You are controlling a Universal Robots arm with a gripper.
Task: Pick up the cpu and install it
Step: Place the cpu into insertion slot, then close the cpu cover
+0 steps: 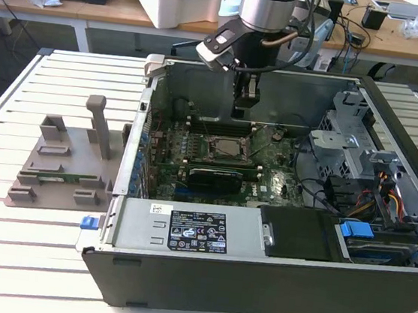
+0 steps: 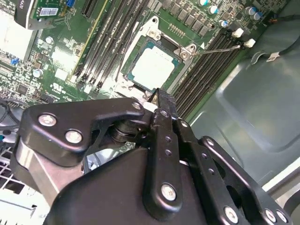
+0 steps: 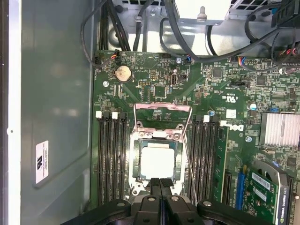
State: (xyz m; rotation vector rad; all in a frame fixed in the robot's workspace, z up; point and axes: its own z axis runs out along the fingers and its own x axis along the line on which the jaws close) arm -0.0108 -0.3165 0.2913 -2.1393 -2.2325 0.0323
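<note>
First wrist view shows you closed, empty jaws just beside the cpu (image 3: 157, 161) seated in its socket (image 3: 137, 159); the case label (image 3: 42, 161) is unreadable.

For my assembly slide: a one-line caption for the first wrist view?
The cpu sits in its socket, retention frame open, with the gripper by the socket's edge, jaws shut and empty.
</note>
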